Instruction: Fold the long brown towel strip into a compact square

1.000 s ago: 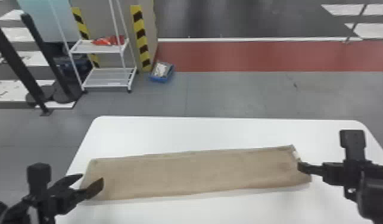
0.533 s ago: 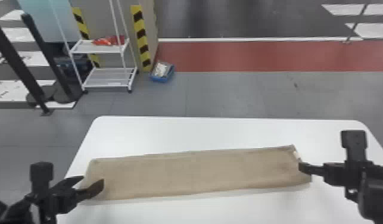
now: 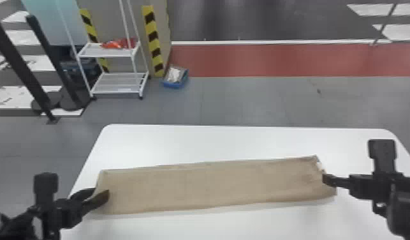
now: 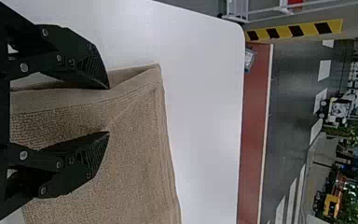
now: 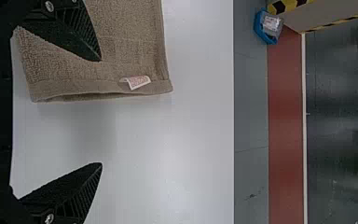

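Gray floor (image 3: 245,102) spans the middle of the head view, with a red band (image 3: 277,60) crossing its upper right. The white table (image 3: 213,140) fills much of the lower half. A white rack (image 3: 114,92) stands at the upper left, red items on its upper shelf. The long brown towel strip (image 3: 213,185) lies lengthwise across the table in the lower middle, its right end a little higher in the frame.

At the lower left, the left gripper (image 3: 101,191) is at the towel's left end, fingers apart; its wrist view shows a raised fold of cloth running between them. At the lower right, the right gripper (image 3: 325,179) is at the towel's right end, its fingers spread wide: in its wrist view, one overlaps the cloth, the other the bare tabletop.

A blue bin (image 3: 173,85) sits on the floor right of the rack. Smallest is a white label (image 5: 139,82) near the towel's right-end hem.
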You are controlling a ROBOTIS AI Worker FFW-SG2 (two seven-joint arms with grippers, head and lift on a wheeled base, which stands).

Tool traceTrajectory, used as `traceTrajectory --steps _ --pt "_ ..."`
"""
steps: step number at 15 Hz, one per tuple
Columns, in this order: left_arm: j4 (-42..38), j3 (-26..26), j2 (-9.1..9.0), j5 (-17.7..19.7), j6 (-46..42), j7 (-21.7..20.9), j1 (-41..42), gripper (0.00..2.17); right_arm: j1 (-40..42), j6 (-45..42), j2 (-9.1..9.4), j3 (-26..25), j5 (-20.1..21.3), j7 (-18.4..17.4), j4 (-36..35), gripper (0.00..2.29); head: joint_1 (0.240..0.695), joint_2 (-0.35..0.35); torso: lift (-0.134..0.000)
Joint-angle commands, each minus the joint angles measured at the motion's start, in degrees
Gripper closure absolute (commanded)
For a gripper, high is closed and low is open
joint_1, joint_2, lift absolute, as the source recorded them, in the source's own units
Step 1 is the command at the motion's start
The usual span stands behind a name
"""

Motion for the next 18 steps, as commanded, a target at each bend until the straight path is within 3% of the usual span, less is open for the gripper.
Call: traceTrajectory --steps 1,3,4,5,6,9,14,18 --pt "0.6 0.0 0.20 -0.9 1.4 -1.1 -0.5 0.82 0.0 -0.2 0.00 0.0 -0.1 0.0 0.2 0.08 0.695 0.058 0.000" --pt "1.2 0.0 0.29 -1.7 1.9 -2.5 -0.9 0.82 0.0 -0.2 -0.09 -0.1 -0.2 0.0 0.3 0.08 0.695 0.055 0.000" --pt "1.2 0.0 0.29 -2.1 1.9 -3.2 -1.1 1.11 0.0 -0.2 -0.09 -0.1 -0.2 0.0 0.3 0.08 0.695 0.054 0.000" --pt "1.2 0.1 0.20 -1.8 2.2 -3.2 -1.1 1.70 0.0 -0.2 -0.09 -0.1 -0.2 0.0 0.3 0.08 0.695 0.052 0.000" --pt "0.7 0.1 0.02 -1.4 2.4 -3.2 -1.0 2.04 0.0 -0.2 -0.09 -0.1 -0.2 0.0 0.3 0.08 0.695 0.048 0.000" --pt "-0.3 0.6 0.02 -1.1 2.2 -4.1 -0.7 2.14 0.1 -0.2 -0.09 -0.6 -0.2 0.0 0.3 0.08 0.695 0.047 0.000" --pt "-5.6 4.9 0.20 1.1 5.1 -5.4 0.4 2.14 0.4 -0.2 -0.09 -1.0 -0.2 0.0 0.2 0.08 0.695 0.052 0.000" --pt "-17.9 8.9 -1.21 1.9 15.1 -8.5 3.0 2.14 0.8 -0.2 -0.09 -1.1 -0.2 0.0 0.1 0.08 0.695 0.088 0.000"
